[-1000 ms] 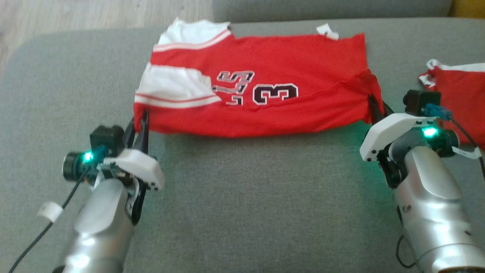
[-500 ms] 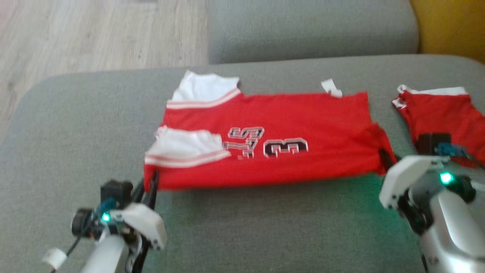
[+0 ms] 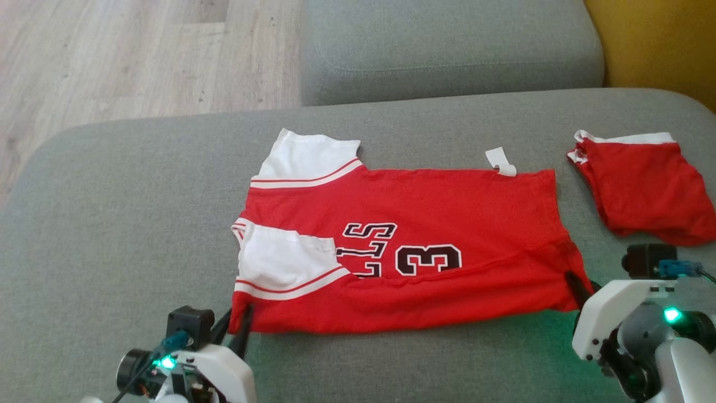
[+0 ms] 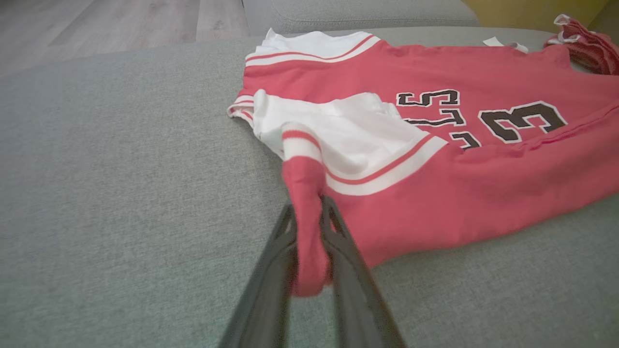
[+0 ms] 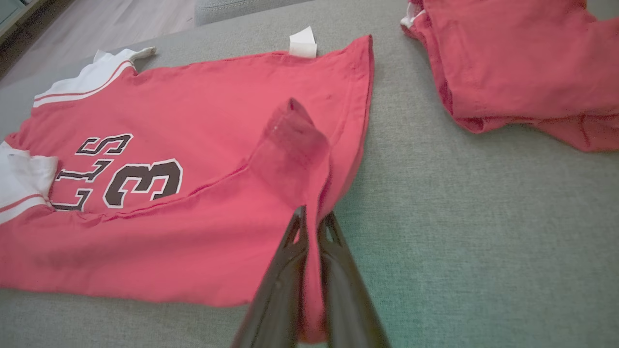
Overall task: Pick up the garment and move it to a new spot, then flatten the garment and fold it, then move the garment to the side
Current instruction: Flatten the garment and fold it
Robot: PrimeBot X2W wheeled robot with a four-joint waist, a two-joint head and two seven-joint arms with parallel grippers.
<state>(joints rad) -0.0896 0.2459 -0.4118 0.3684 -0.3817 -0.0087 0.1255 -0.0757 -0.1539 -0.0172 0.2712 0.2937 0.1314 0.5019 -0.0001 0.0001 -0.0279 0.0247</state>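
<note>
moved: my head camera tilts up and both grippers shift; jersey (image 3: 436, 207) stays on the cushion (image 3: 112, 224) | grip: left gripper (image 4: 305, 208) and right gripper (image 5: 312, 215) each pinch a near corner | risk: uneven pull skews the fold, cloth slips out

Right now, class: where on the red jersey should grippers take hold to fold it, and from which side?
The two near corners of the red jersey, from the robot's side, fingers low over the cushion. It lies flat with that edge free, so corners pinch easily, as left gripper and right gripper show.

Folded red cloth (image 3: 643, 190) lies on grey sofa (image 3: 112, 224).
</note>
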